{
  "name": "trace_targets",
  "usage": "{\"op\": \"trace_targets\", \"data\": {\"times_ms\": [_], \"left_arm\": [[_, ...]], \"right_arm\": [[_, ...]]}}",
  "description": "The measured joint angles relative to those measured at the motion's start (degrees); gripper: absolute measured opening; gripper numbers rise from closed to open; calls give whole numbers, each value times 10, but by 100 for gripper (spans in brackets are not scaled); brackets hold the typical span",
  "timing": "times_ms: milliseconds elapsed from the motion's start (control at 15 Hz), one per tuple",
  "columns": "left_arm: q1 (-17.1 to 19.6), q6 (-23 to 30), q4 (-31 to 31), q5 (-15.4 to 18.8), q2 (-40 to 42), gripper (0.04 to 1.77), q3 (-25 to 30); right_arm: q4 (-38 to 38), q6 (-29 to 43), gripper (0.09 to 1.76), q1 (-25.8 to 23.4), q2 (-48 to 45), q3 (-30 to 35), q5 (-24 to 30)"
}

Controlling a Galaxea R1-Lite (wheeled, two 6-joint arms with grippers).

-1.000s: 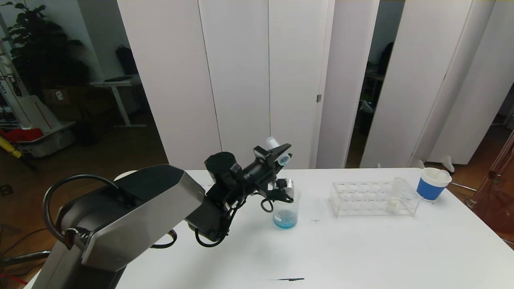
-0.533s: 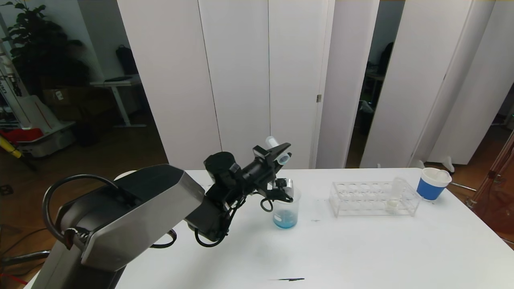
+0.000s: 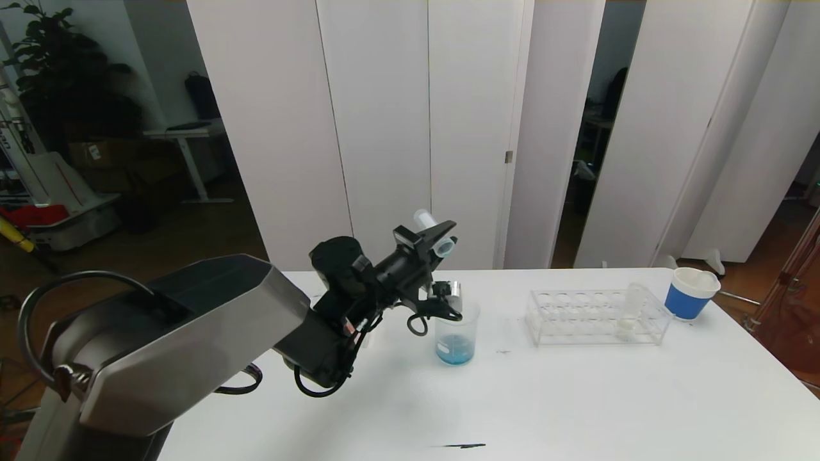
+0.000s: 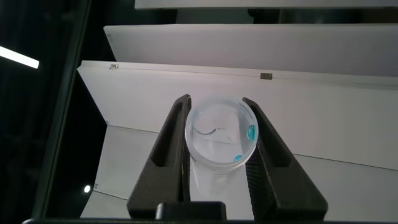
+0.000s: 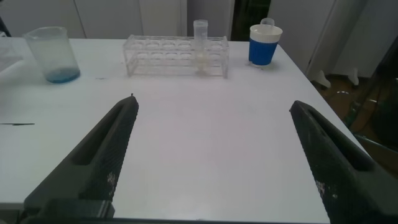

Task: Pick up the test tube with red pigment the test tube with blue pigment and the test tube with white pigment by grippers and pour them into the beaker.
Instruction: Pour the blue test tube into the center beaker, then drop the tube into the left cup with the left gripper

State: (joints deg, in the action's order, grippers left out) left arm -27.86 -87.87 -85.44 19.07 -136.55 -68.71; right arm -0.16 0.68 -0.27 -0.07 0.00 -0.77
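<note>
My left gripper (image 3: 441,235) is shut on the test tube with blue pigment (image 3: 423,219), held tilted above and just left of the beaker (image 3: 457,334). In the left wrist view the tube (image 4: 219,140) looks almost empty, with a few blue drops inside its rim between the fingers (image 4: 177,127). The beaker holds a shallow layer of blue liquid. The test tube with white pigment (image 3: 631,312) stands in the clear rack (image 3: 576,318). My right gripper (image 5: 214,102) hovers open over bare table, far from the beaker (image 5: 53,55). The test tube with red pigment is mostly hidden behind my left arm.
A blue-banded white cup (image 3: 690,292) stands right of the rack near the table's far right corner. A short black mark (image 3: 458,445) lies on the table near the front edge. White wall panels rise behind the table.
My left arm has drawn back to the left and slightly upward with the tube, so its mouth has left the spot over the beaker. Nothing else has moved.
</note>
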Motion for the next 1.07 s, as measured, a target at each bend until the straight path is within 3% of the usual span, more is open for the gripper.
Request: {"op": "trace_targets", "data": {"times_ms": [133, 200, 400, 600, 733, 867, 1067], "left_arm": [[0, 5, 13, -16, 31, 58, 22], [-1, 8, 30, -40, 51, 58, 36], [-8, 79, 113, -170, 133, 58, 80], [-24, 235, 245, -270, 231, 58, 99], [-23, 358, 321, -364, 292, 58, 103], [-5, 448, 385, -444, 343, 58, 104], [48, 590, 477, -475, 397, 58, 110]], "right_arm": [[0, 0, 175, 0, 0, 0, 0], [0, 0, 175, 0, 0, 0, 0], [0, 0, 175, 0, 0, 0, 0], [0, 0, 175, 0, 0, 0, 0], [0, 0, 175, 0, 0, 0, 0], [0, 0, 175, 0, 0, 0, 0], [0, 0, 175, 0, 0, 0, 0]]}}
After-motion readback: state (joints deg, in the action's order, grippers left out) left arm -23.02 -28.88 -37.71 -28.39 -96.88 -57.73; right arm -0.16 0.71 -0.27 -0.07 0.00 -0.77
